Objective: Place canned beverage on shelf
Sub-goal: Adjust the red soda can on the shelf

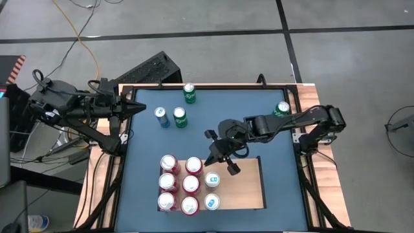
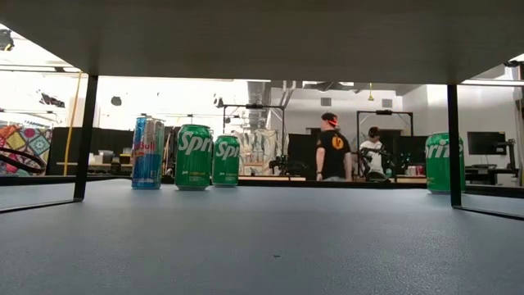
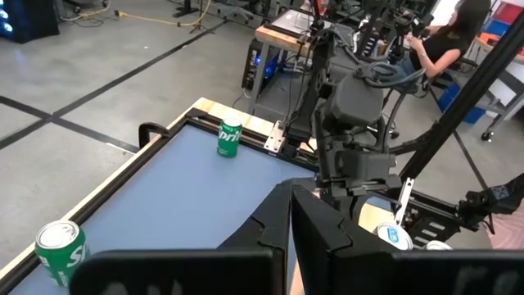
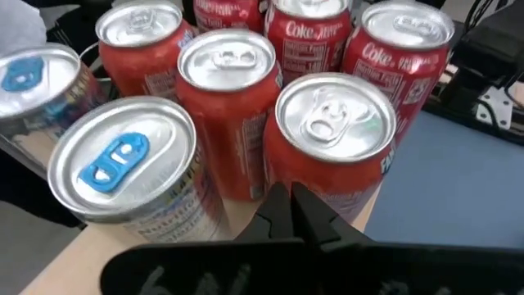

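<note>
The shelf point(image 1: 249, 189), a pale tan board, stands on black legs above the blue mat near the table's front edge. On its left part stand several red Coke cans point(image 1: 178, 183) and two silver blue-tabbed cans point(image 1: 212, 180), all upright. My right gripper point(image 1: 215, 160) is shut and empty, slanting down over the shelf. Its tips point(image 4: 288, 201) are just short of the nearest Coke can point(image 4: 332, 139) and silver can point(image 4: 123, 172). My left gripper point(image 1: 142, 107) waits shut above the table's far left edge.
Loose on the mat stand green Sprite cans point(image 1: 189, 92), point(image 1: 180, 117), point(image 1: 282, 109) and a slim blue can point(image 1: 162, 116), toward the far side. The shelf's right half is bare. A black case point(image 1: 152, 70) lies beyond the far edge. People point(image 2: 332, 147) stand in the room behind.
</note>
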